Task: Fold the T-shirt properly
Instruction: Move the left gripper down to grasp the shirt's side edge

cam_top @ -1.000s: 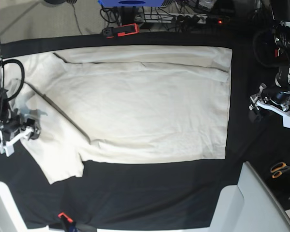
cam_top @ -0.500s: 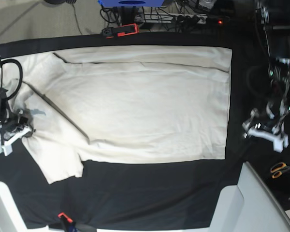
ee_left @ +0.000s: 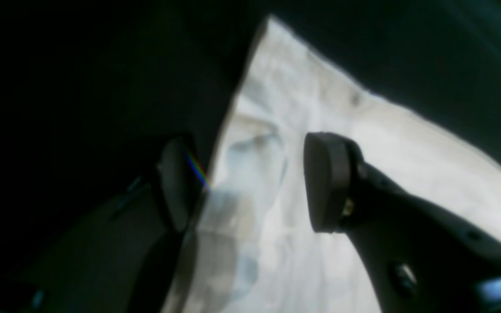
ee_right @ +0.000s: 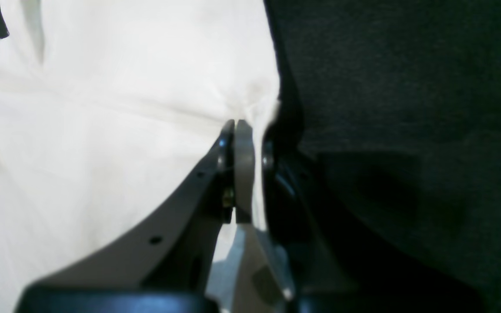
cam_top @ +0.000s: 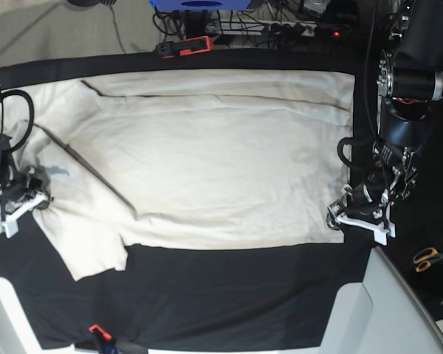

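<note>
Now the T-shirt (cam_top: 207, 158) lies spread flat on the black table cloth (cam_top: 229, 295), filling most of the middle of the base view, with its straight hem edge on the right and a sleeve hanging toward the near left corner. The cloth is cream and has soft wrinkles and one long fold line running near its far edge. At the left edge of the shirt, the right gripper (cam_top: 31, 200) is down on the fabric, and its jaws are pressed together on the shirt's edge; in the right wrist view the right gripper (ee_right: 247, 130) pinches a small ridge of white fabric just where the shirt meets the dark cloth. On the right side of the scene, the left gripper (cam_top: 345, 216) is low at the near right corner of the shirt, at the hem. In the left wrist view its two fingers (ee_left: 326, 182) stand apart, one over the white fabric and the other at the shirt's edge over the dark cloth, so this gripper is spread and holds nothing. Beyond the far edge of the table a red and black tool (cam_top: 184, 46) lies, and orange-handled scissors (cam_top: 432, 258) lie at the right, well apart from the shirt.
</note>
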